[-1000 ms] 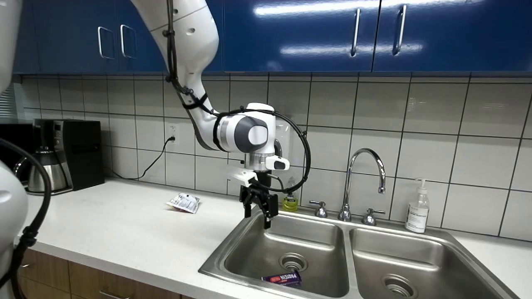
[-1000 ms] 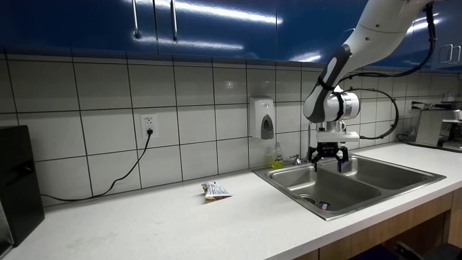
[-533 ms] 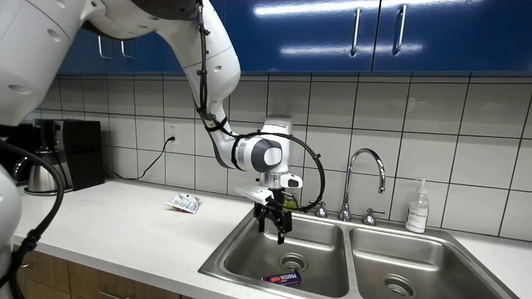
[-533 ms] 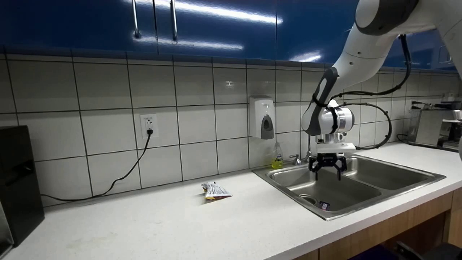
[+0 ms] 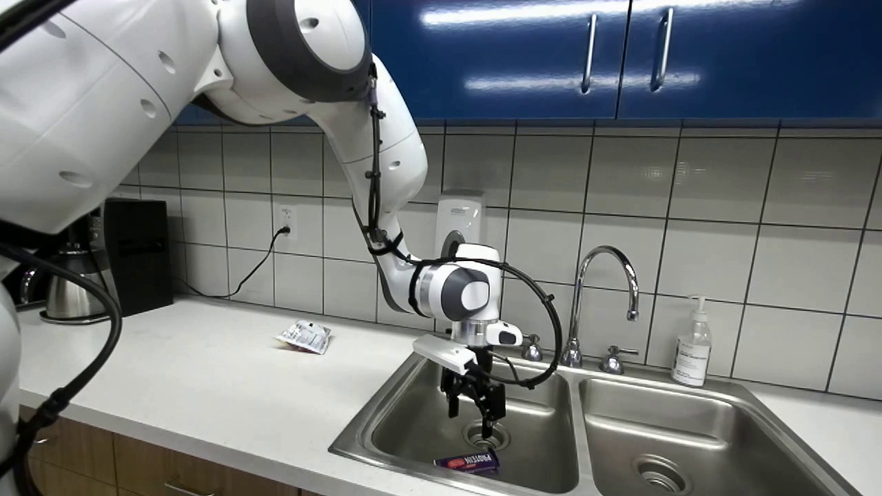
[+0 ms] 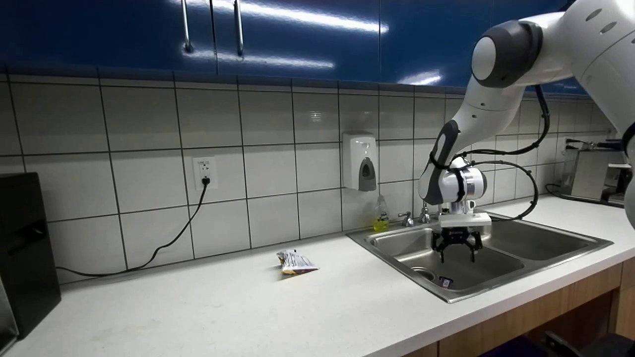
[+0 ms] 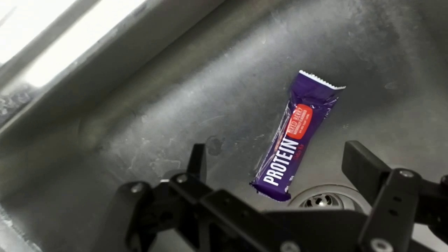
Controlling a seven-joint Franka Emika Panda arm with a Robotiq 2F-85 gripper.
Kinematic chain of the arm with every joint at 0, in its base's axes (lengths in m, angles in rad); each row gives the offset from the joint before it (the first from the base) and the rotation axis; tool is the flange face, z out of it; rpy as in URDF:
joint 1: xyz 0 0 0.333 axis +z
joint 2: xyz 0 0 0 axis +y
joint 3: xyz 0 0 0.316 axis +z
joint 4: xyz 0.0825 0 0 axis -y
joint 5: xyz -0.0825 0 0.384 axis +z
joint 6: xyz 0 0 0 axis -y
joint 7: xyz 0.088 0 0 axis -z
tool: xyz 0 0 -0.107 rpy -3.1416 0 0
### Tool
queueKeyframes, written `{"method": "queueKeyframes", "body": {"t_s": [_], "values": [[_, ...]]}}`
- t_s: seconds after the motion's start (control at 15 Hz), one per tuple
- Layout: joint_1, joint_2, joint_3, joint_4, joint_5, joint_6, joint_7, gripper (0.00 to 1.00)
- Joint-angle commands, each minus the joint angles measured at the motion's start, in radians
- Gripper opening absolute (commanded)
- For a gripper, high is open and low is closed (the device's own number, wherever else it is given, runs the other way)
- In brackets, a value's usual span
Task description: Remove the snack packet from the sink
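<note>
Arm (image 5: pixel 403 148) and pincer (image 6: pixel 457 259) sit lower over the sink (image 5: pixel 583 441) than in the earlier frame; snack packet (image 7: pixel 296 135) is in the same spot.

Packet lies print side up on the floor of the basin (image 5: pixel 541 441) nearer the silvery pouch (image 5: pixel 305 337), just beside the drain (image 7: pixel 322 200). It's below the pincer, apart from it. In the wrist view it slants between and past the fingers (image 7: pixel 365 171), PROTEIN end toward the pincer and drain, other end farther out.

Pincer points down, jaws spread wide apart, fingers clear of packet and basin floor.

Packet: long, narrow, glossy purple wrapper, creased along one side, red-orange MIXED BERRY panel, white PROTEIN lettering, serrated white edge at the far end. Sink: dull grey stainless steel, two basins, rounded corners, round drains, scuffs and water marks on the floor. Pincer: black, angular links, round screw heads. Arm: smooth white shells, dark grey covers. Pouch: crumpled, lying on the table (image 5: pixel 220 372). Table: smooth, white, straight front edge above wood-grain drawers (image 5: pixel 145 461). Faucet (image 5: pixel 576 310): slim curved chrome tube. Wall (image 5: pixel 716 255): pale tiles, dark grout lines. Cabinets (image 5: pixel 496 48): glossy blue, light streaks reflected.
</note>
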Motion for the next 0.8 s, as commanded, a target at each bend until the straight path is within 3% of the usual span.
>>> {"method": "queueKeyframes", "body": {"t_s": [0.0, 0.07, 0.73], "values": [[-0.024, 0.071, 0.010, 0.073, 0.017, -0.004, -0.038, 1.00], [-0.003, 0.045, -0.005, 0.034, 0.006, -0.002, -0.007, 1.00], [0.002, 0.075, -0.006, 0.062, 0.008, 0.003, 0.002, 1.00]]}}
